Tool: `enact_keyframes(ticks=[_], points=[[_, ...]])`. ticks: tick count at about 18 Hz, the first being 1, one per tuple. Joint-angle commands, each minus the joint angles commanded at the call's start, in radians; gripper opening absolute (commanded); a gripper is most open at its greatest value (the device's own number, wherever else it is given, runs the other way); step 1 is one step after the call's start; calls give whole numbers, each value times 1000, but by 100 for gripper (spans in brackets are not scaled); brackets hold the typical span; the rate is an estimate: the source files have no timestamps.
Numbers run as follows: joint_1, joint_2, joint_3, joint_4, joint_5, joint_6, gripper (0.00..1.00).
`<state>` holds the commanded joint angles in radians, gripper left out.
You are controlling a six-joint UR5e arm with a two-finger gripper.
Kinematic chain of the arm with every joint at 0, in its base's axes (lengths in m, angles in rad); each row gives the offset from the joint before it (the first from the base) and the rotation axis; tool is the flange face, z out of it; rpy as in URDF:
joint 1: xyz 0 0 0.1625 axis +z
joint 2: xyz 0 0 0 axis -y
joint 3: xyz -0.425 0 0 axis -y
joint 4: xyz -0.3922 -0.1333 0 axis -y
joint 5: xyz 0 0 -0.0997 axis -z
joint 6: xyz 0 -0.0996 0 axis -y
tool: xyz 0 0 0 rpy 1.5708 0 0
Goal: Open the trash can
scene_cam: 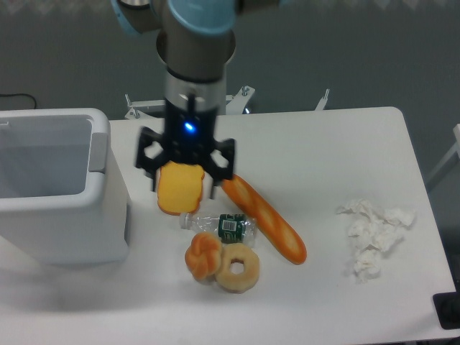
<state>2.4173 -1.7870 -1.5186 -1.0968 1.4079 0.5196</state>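
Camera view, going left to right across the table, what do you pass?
trash can → bread slice under the open gripper → baguette → crumpled tissue. The bottle, roll and bagel cluster overlaps these, so I left it out.

Trash can (pixel 65 215): white, pale grey-white interior. Table (pixel 323 144): white. Gripper (pixel 185 180): black, 1 blue light lit on its body; arm (pixel 195 43) grey with light-blue joint cap. Bread slice (pixel 179 194): yellow-orange, darker crust edge. Baguette (pixel 267 224): orange-brown. Bottle (pixel 219 226): clear, dark green label. Donut (pixel 238 268): tan. Bun (pixel 203 257): orange. Crumpled tissue (pixel 372 237): white. Backdrop: dark grey.
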Motion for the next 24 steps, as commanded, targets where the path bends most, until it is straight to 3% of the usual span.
enact_keyframes(ticks=[5,10,13,16,24], points=[[95,-50,1,3,20,250,100],[150,-118,-5,2,172,448,100],[193,-167,-5,2,174,586,100],[218,-176,-11,3,177,716,100],[252,-184,-15,6,172,793,100]])
